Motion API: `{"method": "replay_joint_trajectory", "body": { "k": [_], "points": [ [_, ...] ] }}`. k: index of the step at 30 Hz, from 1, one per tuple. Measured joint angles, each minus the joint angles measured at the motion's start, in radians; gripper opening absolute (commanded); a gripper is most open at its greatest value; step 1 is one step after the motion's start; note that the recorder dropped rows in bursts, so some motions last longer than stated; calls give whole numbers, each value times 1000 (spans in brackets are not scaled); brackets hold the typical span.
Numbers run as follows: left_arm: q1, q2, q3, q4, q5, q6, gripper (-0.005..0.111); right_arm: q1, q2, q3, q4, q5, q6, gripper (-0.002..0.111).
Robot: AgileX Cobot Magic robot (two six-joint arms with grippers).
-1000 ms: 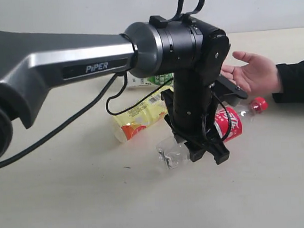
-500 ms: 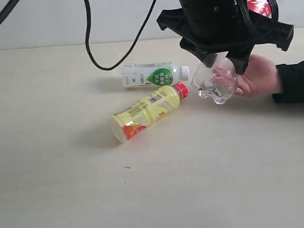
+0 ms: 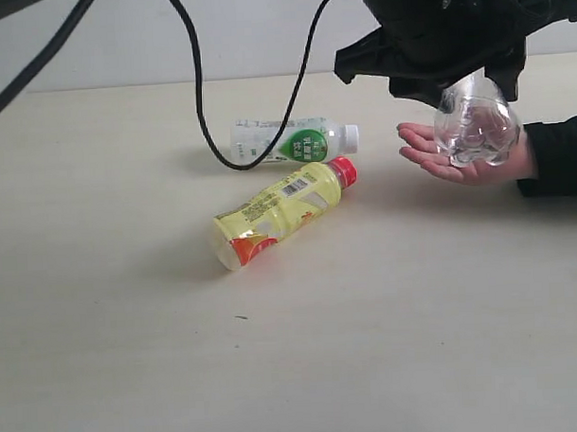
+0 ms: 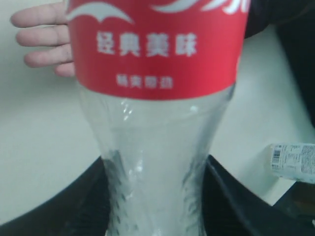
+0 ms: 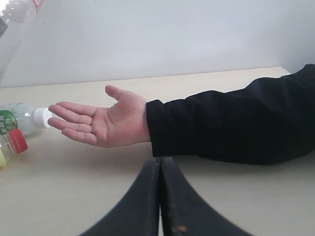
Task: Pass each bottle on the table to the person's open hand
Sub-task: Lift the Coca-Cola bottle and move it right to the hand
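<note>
My left gripper (image 3: 474,84) is shut on the clear bottle with the red label (image 3: 472,126), holding it just above the person's open hand (image 3: 429,154). In the left wrist view that bottle (image 4: 157,147) fills the frame between the black fingers (image 4: 74,206), with the hand (image 4: 44,39) behind it. On the table (image 3: 131,326) lie the yellow-labelled bottle (image 3: 279,212) and the white-and-green bottle (image 3: 291,142). My right gripper (image 5: 160,164) is shut and empty, low over the table, facing the palm (image 5: 106,123).
A black cable (image 3: 201,96) hangs from the left arm over the table near the white-and-green bottle. The person's black sleeve (image 5: 231,123) lies across the table on the right.
The left gripper has lifted the red-label bottle off the table and carried it up and right, from beside the yellow bottle to over the open hand.
</note>
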Motion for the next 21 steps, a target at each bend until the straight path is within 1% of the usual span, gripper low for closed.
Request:
{"method": "replay_joint_trajectory", "body": {
  "k": [7,13,18,21],
  "points": [
    [44,64,0,-99,-140,0,0,0,0,0,0,0,0,0],
    [57,124,0,-155,-276,2,0,0,0,0,0,0,0,0],
    [78,177,0,-256,-366,23,0,0,0,0,0,0,0,0],
    [84,209,0,-287,-427,25,0,0,0,0,0,0,0,0]
  ]
}}
